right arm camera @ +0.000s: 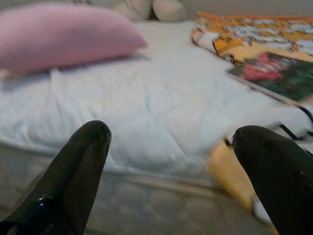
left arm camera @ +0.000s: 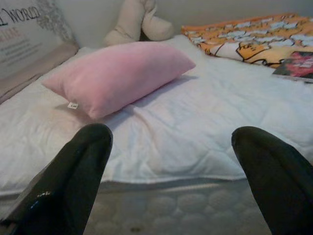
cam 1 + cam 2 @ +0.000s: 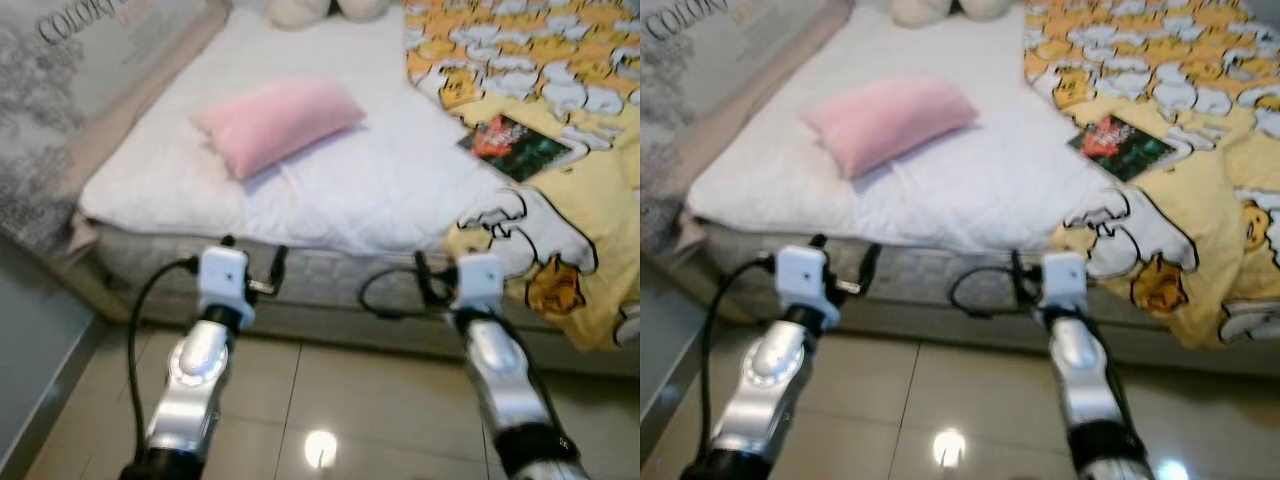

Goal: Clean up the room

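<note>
A pink pillow [image 3: 275, 122] lies on the white bed sheet [image 3: 380, 190], left of the middle. A yellow and orange cartoon blanket [image 3: 545, 120] covers the bed's right side and hangs over its front edge. On the blanket rests a dark book [image 3: 515, 147] with a red and green cover. My left gripper [image 2: 168, 156] is open, held before the mattress edge and facing the pillow [image 2: 117, 76]. My right gripper [image 1: 171, 156] is open too, facing the sheet with the book [image 1: 276, 73] off to one side. Both arms [image 3: 200, 360] reach forward over the floor.
A cream plush toy [image 3: 325, 10] sits at the head of the bed. A grey printed wall panel [image 3: 60, 90] runs along the left. The mattress side [image 3: 320, 275] stands right before both wrists. Glossy beige floor tiles [image 3: 330, 410] lie under my arms.
</note>
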Robot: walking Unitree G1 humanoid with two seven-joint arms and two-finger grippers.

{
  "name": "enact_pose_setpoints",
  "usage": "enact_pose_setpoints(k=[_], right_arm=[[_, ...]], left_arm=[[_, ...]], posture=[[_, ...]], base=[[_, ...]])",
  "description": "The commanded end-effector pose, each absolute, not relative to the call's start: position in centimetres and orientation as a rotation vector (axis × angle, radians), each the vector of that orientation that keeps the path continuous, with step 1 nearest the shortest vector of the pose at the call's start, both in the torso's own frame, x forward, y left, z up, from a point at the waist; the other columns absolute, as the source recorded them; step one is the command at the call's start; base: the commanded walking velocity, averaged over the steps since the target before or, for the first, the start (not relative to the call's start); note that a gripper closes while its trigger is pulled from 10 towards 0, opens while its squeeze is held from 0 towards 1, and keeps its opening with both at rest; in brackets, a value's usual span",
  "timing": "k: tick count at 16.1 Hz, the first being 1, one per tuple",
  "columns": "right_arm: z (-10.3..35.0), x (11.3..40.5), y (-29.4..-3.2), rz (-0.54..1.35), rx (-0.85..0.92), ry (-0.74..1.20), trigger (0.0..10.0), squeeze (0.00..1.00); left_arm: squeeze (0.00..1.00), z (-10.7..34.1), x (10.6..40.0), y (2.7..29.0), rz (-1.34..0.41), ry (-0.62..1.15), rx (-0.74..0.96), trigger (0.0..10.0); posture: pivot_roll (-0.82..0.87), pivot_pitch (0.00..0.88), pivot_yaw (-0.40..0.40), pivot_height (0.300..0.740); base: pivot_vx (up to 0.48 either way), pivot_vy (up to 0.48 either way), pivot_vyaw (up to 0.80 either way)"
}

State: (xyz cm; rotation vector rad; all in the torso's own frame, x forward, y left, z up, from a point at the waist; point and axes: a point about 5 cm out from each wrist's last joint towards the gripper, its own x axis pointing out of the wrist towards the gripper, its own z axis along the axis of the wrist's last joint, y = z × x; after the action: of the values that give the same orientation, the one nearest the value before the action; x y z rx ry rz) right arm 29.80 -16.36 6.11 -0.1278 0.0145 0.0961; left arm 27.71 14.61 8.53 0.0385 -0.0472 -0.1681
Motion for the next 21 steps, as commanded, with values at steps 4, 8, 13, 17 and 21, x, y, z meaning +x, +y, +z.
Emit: enact_pose_setpoints(k=[4, 8, 13, 17, 21], right_arm=[[5.2, 29.2, -17.3, 0.047, -0.075, 0.058, 10.0, 0.0], [5.4, 29.2, -16.8, 0.076, -0.088, 0.045, 10.0, 0.0], [5.4, 29.3, -16.7, 0.087, -0.092, 0.047, 10.0, 0.0], [5.4, 29.4, -16.5, 0.1, -0.094, 0.05, 10.0, 0.0], [5.3, 29.4, -16.3, 0.106, -0.094, 0.05, 10.0, 0.0]], left_arm=[[0.0, 8.6, 27.8, 14.6, -0.146, -0.036, 0.006, 10.0], [0.0, 8.5, 27.9, 14.9, -0.137, -0.024, -0.012, 10.0], [0.0, 8.4, 27.8, 15.0, -0.153, -0.015, -0.018, 10.0], [0.0, 8.3, 28.0, 14.4, -0.192, -0.017, -0.006, 10.0], [0.0, 8.3, 28.1, 14.4, -0.19, -0.014, 0.026, 10.0]], posture=[[-0.11, 0.0, 0.126, 0.74], [-0.11, 0.0, 0.128, 0.74], [-0.11, 0.0, 0.125, 0.74], [-0.11, 0.0, 0.122, 0.74], [-0.11, 0.0, 0.122, 0.74]], base=[[0.433, 0.0, 0.0], [0.428, 0.0, 0.0], [0.43, 0.0, 0.0], [0.109, 0.091, 0.0], [0.0, 0.479, 0.0]])
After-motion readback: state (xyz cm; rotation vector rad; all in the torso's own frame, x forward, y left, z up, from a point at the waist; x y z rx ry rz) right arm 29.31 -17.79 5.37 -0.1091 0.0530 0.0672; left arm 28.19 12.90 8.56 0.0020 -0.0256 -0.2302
